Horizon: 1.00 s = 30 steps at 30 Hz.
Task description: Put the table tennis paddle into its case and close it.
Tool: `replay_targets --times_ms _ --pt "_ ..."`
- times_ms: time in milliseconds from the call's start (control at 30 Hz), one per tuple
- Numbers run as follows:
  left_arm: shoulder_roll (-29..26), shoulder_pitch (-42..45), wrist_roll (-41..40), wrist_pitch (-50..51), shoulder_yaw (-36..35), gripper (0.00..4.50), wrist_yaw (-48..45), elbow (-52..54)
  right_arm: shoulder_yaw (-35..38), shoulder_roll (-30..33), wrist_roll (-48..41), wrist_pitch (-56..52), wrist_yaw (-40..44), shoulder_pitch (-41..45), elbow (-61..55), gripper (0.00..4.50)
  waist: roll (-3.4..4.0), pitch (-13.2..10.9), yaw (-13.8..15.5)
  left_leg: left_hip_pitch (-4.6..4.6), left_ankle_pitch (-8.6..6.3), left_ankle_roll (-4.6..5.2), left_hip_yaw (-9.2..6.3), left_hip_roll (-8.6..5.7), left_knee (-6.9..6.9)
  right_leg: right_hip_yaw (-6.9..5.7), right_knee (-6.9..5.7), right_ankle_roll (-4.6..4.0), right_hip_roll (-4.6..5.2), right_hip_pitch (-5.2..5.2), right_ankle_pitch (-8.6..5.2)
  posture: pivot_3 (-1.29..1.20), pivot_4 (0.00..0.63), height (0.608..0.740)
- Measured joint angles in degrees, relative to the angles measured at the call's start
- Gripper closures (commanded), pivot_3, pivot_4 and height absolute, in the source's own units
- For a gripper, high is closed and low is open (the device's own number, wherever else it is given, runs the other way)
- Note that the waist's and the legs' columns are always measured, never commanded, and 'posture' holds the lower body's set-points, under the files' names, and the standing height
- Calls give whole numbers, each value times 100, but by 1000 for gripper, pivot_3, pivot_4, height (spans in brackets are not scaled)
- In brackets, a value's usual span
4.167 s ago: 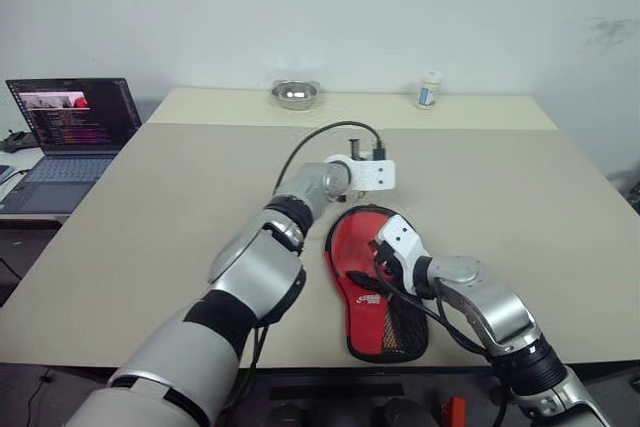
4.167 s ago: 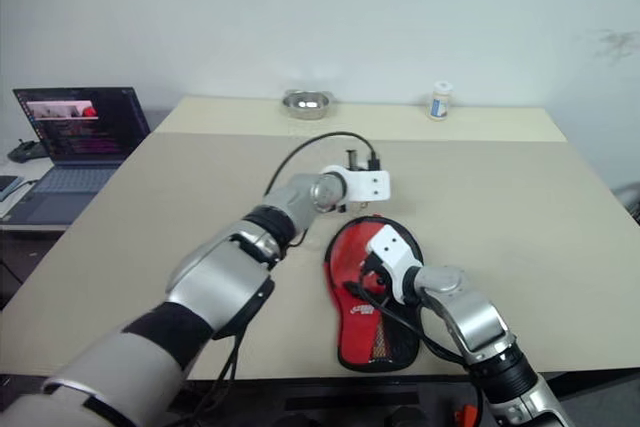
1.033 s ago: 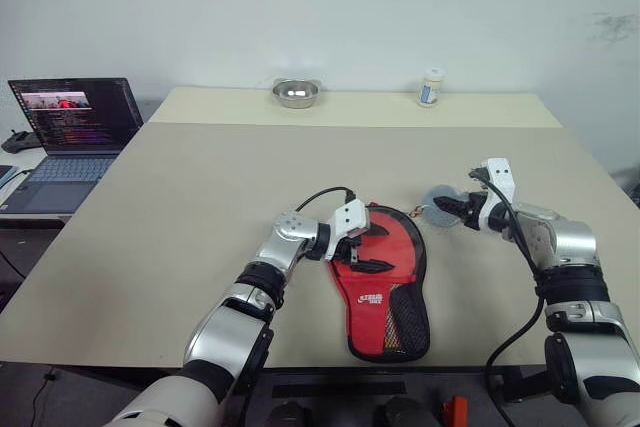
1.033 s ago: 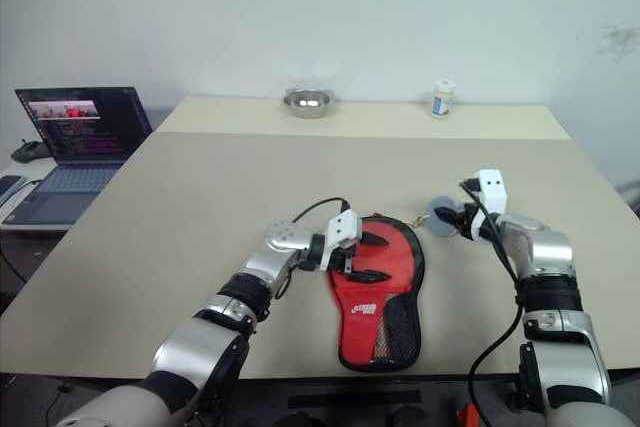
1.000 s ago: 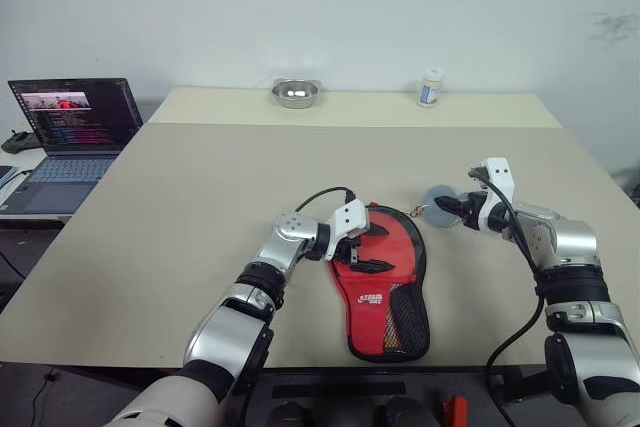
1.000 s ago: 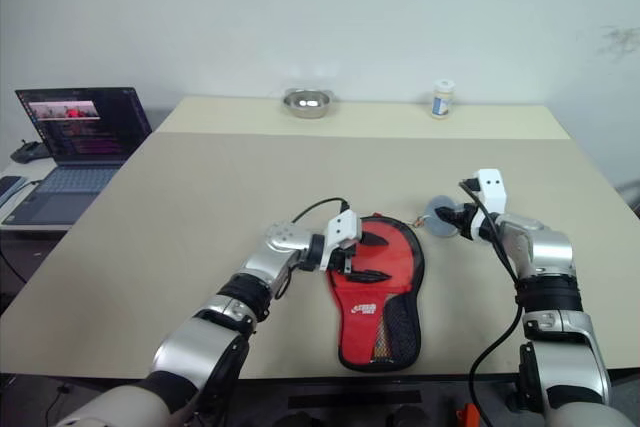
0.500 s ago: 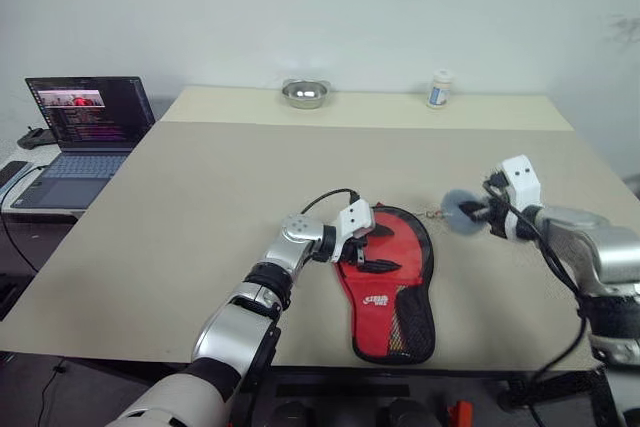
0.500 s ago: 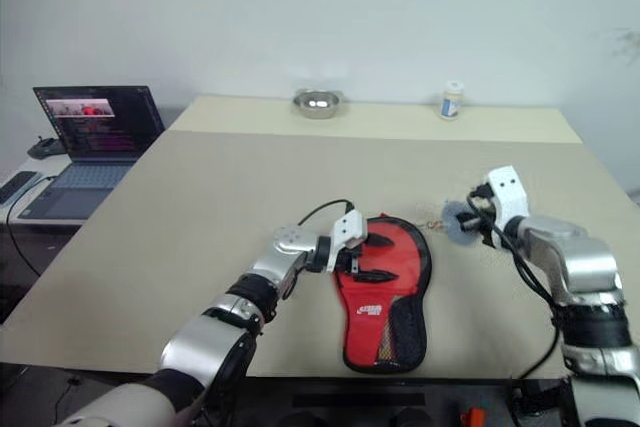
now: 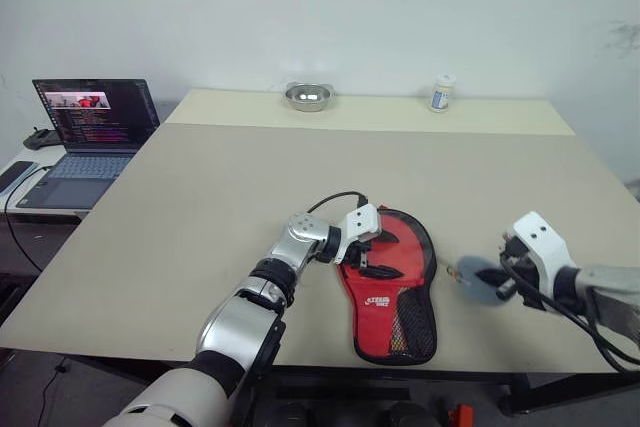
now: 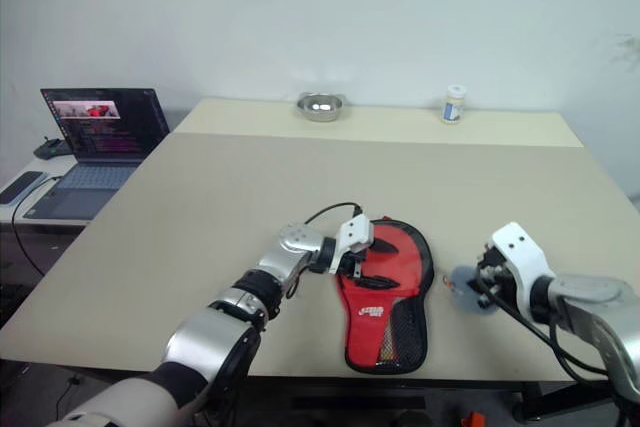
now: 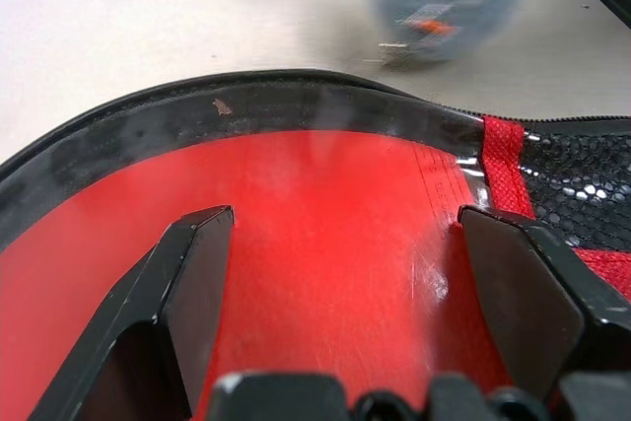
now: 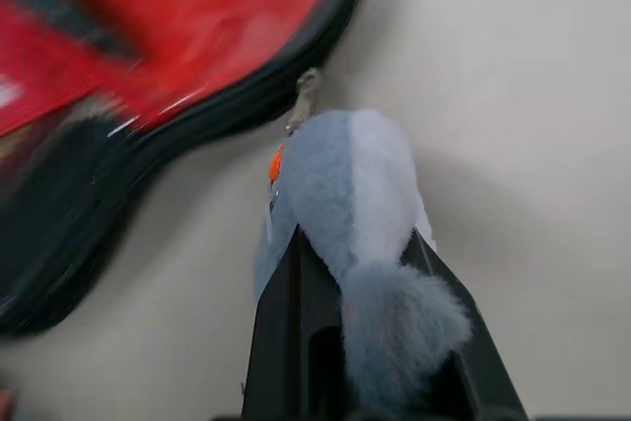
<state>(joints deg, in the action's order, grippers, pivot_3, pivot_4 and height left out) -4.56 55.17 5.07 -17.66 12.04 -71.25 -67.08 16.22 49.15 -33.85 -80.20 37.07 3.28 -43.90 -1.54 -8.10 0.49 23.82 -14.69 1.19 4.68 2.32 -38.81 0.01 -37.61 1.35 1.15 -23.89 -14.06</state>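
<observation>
Two head cameras look forward and down from high up, far enough to see the whole surface [image 9: 200, 197]. Each wrist camera sits just behind its own end effector and looks along its fingers, very close. All views share the case [image 10: 385, 282]; the fluffy grey ball [image 12: 340, 194] shows in every one too.

Bare table [image 9: 200, 207] left of case [image 9: 395, 287]

The case [image 9: 388, 282] at lower centre looks like soft cloth — smooth red face with a slight sheen, black mesh patch, glossy black edging. A grey pom-pom [image 12: 350, 234] is fluffy, furry. The table [image 9: 200, 187] is matt beige; the bowl [image 9: 308, 96] at upper centre is shiny metal.
</observation>
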Motion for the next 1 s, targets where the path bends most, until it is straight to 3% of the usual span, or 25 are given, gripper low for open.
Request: replay_targets --times_ms 200,467,600,767,1000 --pt "114 -32 70 -6 10 535 147 -62 691 -4 -909 -446 161 -1201 -1409 4456 2 48 46 -5 -3 -3 -59 3 0 -66 67 0 14 60 0 0 150 740" --pt "164 -43 129 -6 10 535 195 -88 1290 1138 -2303 422 -34 -2499 -1448 4456 2 69 69 -8 -3 -3 -75 -1 1 -79 67 -31 28 71 -19 0 150 740" --pt "178 -41 154 -13 10 535 198 -89 1402 1400 -2838 866 -331 -2844 -1449 4457 -6 71 82 -6 -3 -3 -80 -1 2 -83 70 -27 22 71 -17 0 150 740" --pt "174 -37 168 -22 10 535 203 -89 1282 1408 -2860 1071 -640 -2868 -1447 4457 -12 69 80 -6 -3 -3 -80 -2 1 -82 71 -31 22 71 -20 0 150 740" --pt "168 -40 179 -43 10 535 194 -87 1454 1410 -2824 1156 -424 -2856 -1360 2201 -17 66 79 -6 -3 -3 -83 1 1 -84 70 -35 22 71 -22 0 150 740"
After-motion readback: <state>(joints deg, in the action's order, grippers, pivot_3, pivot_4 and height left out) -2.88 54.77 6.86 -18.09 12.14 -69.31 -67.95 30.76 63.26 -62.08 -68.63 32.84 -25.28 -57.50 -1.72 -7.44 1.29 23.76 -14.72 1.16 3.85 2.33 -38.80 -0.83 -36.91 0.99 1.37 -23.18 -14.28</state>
